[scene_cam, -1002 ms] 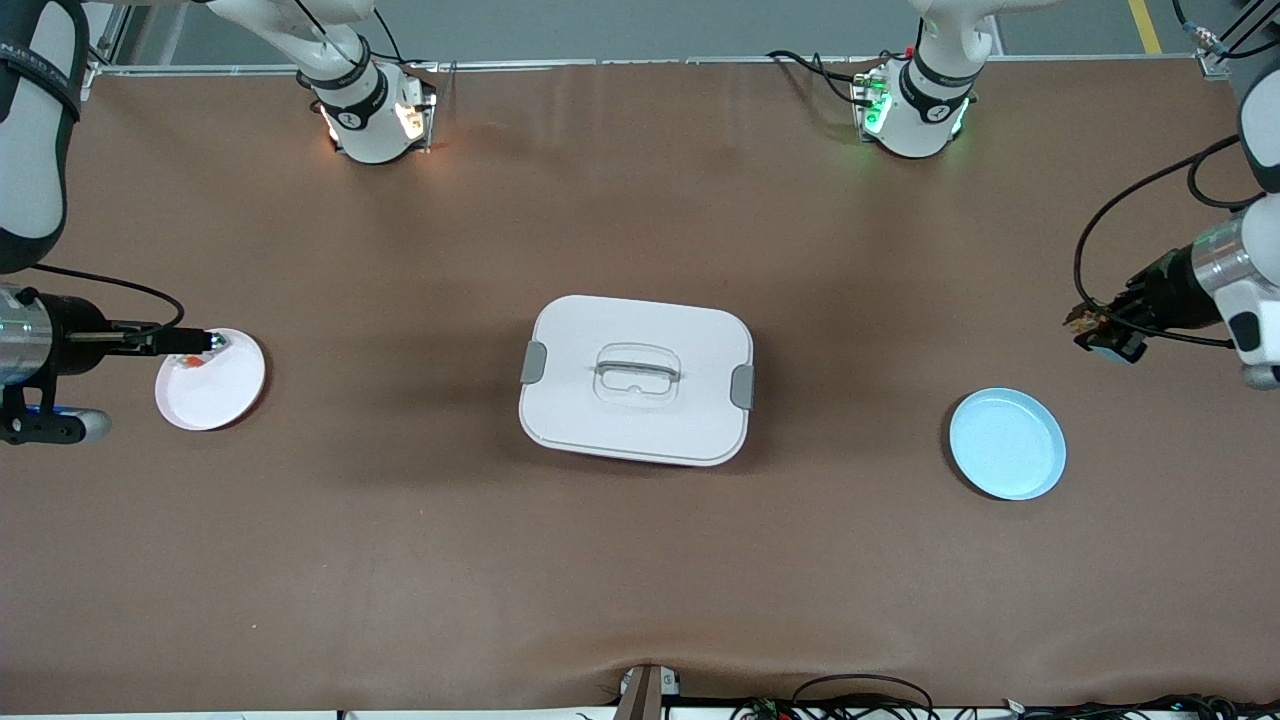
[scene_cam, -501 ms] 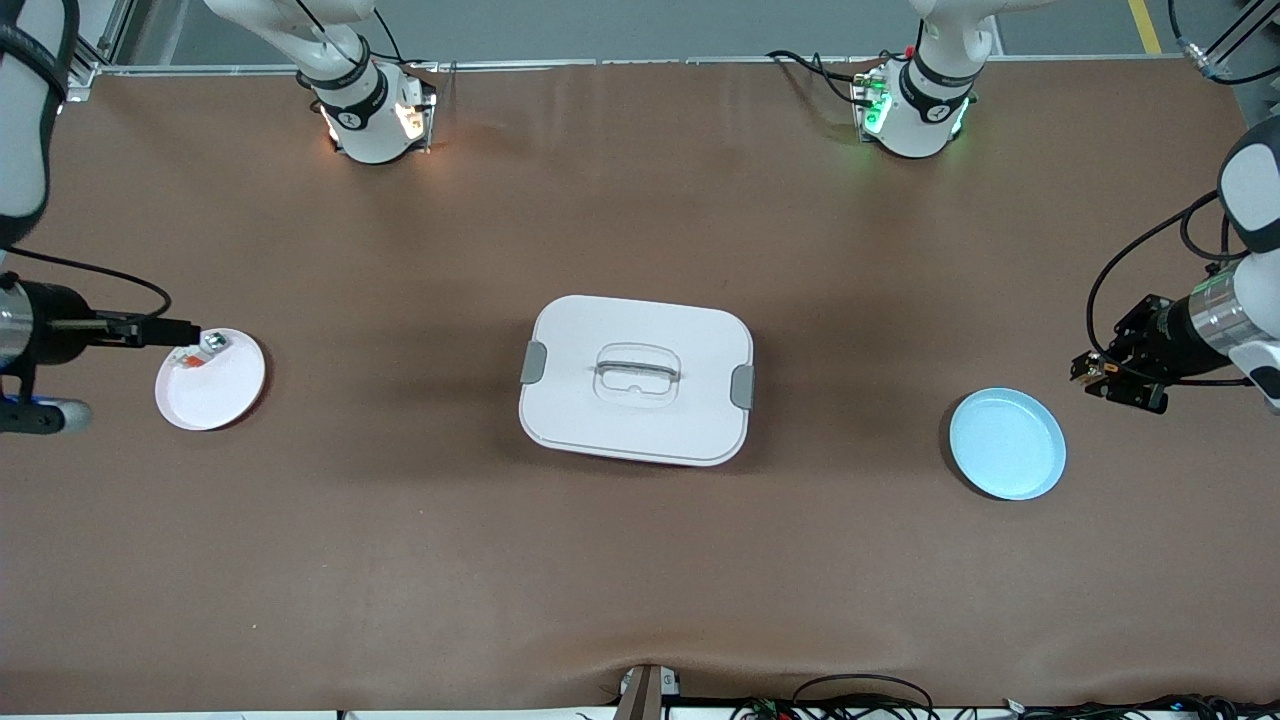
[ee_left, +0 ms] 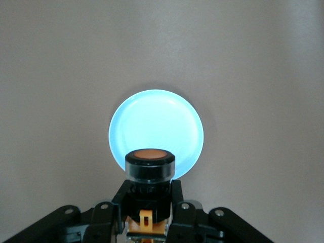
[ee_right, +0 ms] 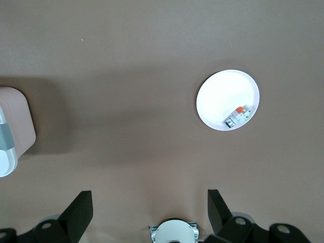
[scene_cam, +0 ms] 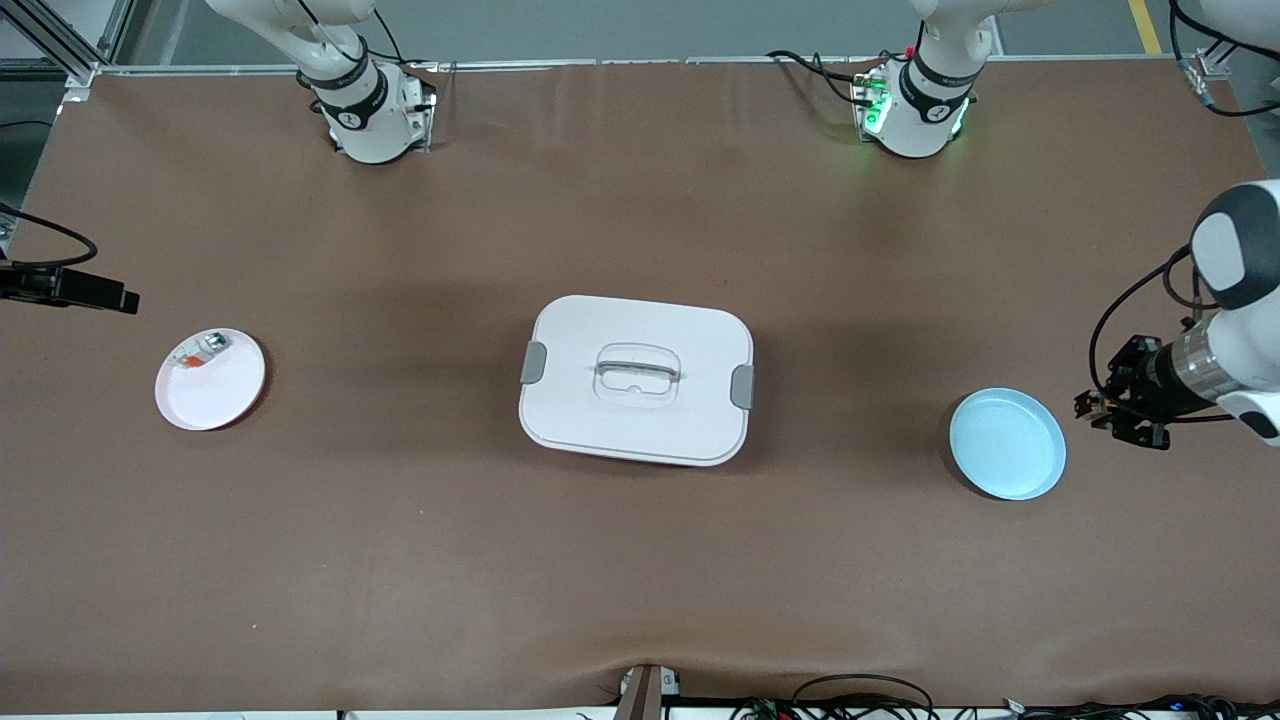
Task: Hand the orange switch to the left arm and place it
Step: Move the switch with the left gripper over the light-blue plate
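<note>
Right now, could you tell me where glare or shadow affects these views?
Front view: soft shadow surrounds the box. Left wrist view: the blue plate glows overexposed, beyond the orange switch. Right wrist view: the pink plate looks washed out.

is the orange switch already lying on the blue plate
No, the orange switch is clamped in the left gripper, in the air, and the blue plate holds nothing.

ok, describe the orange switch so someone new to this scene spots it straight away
Start at the big white box mid-table, then go toward the left arm's end to the blue plate. Just off that plate's outer edge the left gripper is shut on the orange switch. It is a small black cylinder with a round orange cap; the silver and red-orange part lies on the pink plate instead.
</note>
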Robot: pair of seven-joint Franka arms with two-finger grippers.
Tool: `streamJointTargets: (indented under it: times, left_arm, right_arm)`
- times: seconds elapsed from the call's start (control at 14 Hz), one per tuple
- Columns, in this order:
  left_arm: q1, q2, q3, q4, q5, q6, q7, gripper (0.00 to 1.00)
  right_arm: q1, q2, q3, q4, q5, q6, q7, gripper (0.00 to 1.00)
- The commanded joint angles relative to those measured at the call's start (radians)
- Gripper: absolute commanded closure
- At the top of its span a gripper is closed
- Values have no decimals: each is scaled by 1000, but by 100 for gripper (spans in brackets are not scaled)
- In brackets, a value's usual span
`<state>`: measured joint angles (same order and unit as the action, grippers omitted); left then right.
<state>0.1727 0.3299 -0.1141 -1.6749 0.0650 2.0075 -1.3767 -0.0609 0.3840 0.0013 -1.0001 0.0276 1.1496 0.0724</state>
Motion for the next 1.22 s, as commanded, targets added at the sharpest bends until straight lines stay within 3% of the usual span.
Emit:
streamJointTargets:
  times: [0.0,0.14,0.43,0.72,1.15]
  left_arm:
    - [1,44,-7,6,24,28,-38,100]
    - [-5,66,-7,-9,24,57,-38,100]
    - [-2,64,-9,-127,24,221,-39,100]
    - [1,72,-6,-219,24,373,-41,100]
    - [11,147,2,-227,30,404,-88,100]
  right_arm:
    - [-10,-30,19,-20,2,-2,3,0]
    - [-5,-40,19,-26,-8,-2,3,0]
    - [-10,-89,19,-109,-3,18,4,0]
    - [-11,-97,19,-117,3,18,6,0]
    - [-2,-126,20,-120,8,33,7,0]
